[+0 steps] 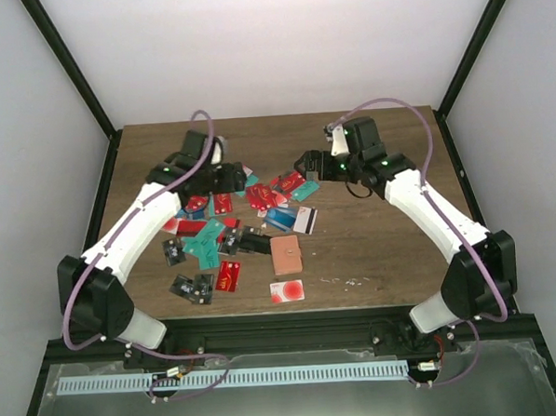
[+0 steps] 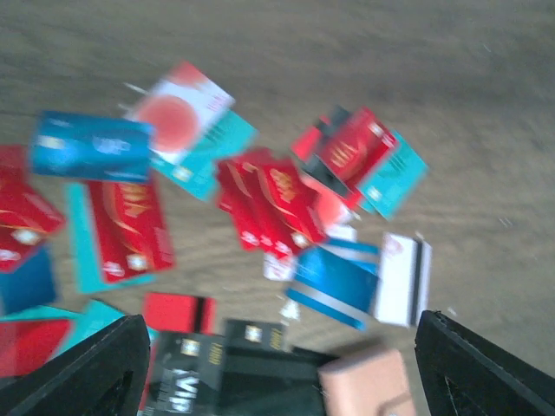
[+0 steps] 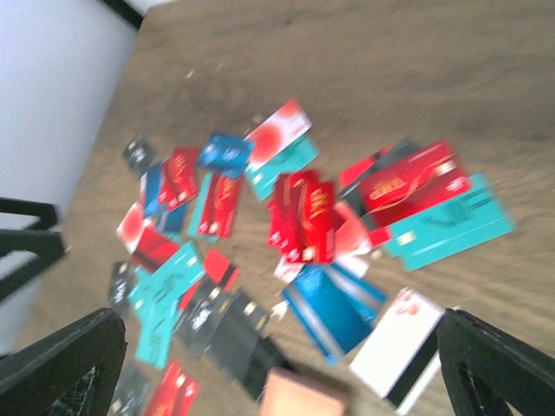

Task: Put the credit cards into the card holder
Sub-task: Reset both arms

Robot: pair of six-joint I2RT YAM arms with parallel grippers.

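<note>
credit cards – more than thirty, scattered; one card holder; left claw, right claw – wide apart, empty

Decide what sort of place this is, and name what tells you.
Most likely a robotics lab test cell: a wooden table enclosed by plain white walls on a black frame, two robot arms bolted at its near edge, and credit cards scattered on it.

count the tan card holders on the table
1: the card holder lies flat at the pile's near edge, just beyond a white red-dot card. Another could hide under the credit cards.
</note>
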